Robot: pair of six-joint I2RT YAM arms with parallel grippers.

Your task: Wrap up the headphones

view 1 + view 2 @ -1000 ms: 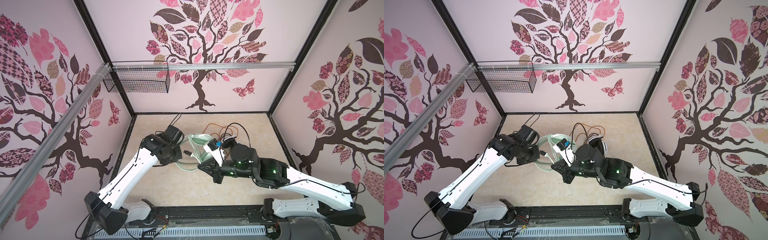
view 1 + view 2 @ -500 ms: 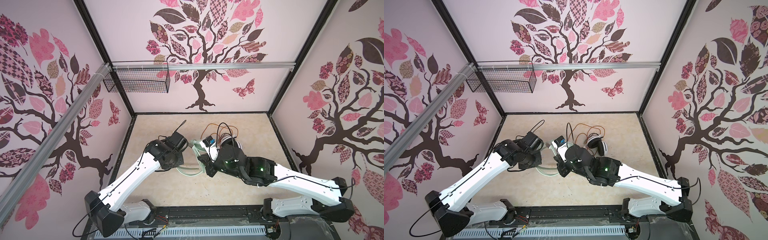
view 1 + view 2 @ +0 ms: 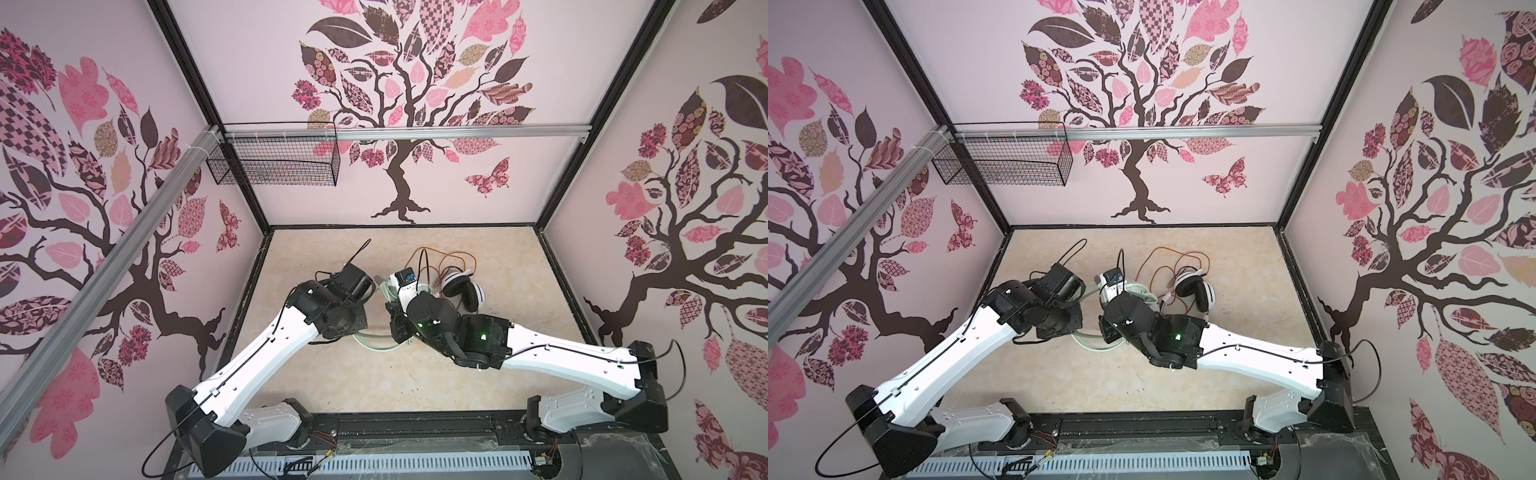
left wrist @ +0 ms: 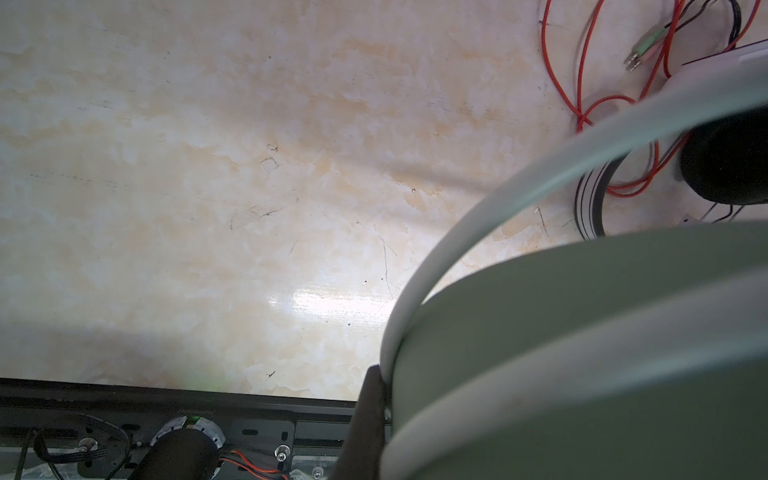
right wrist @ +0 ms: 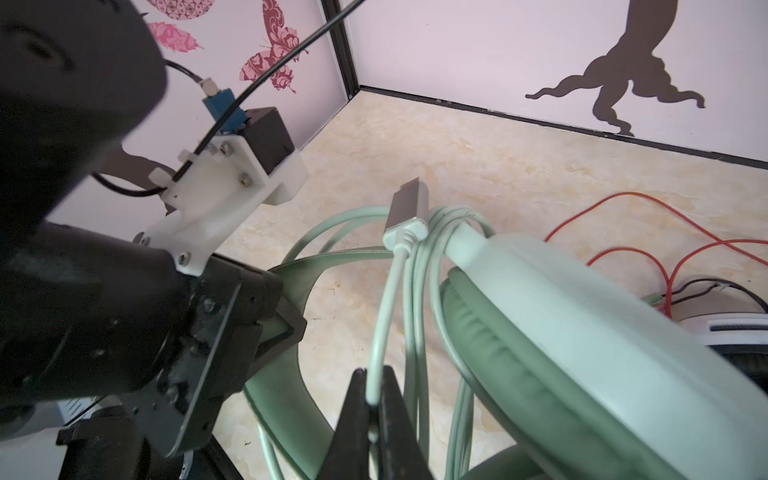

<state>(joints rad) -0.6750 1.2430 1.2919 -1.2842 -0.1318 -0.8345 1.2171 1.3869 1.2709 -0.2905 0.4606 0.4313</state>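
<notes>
The mint-green headphones hang between my two grippers at the table's middle. My left gripper is shut on their headband, also seen from the right wrist as headband. My right gripper is shut on the pale cord, just below its silver plug; several cord turns lie round the ear-cup stem. In both top views the arms cover most of this pair, leaving a loop showing. The white headphones with black pads lie behind, their orange-red cord loose.
A black wire basket hangs on the back-left rail. Patterned walls close the table on three sides. A black rail with the arm bases runs along the front edge. The red cord sprawls close to the held pair.
The right gripper has carried the mint-green headphones' cord a little toward the back edge. The right wrist has shifted left, uncovering more of the white pair. Both grips are unchanged.
</notes>
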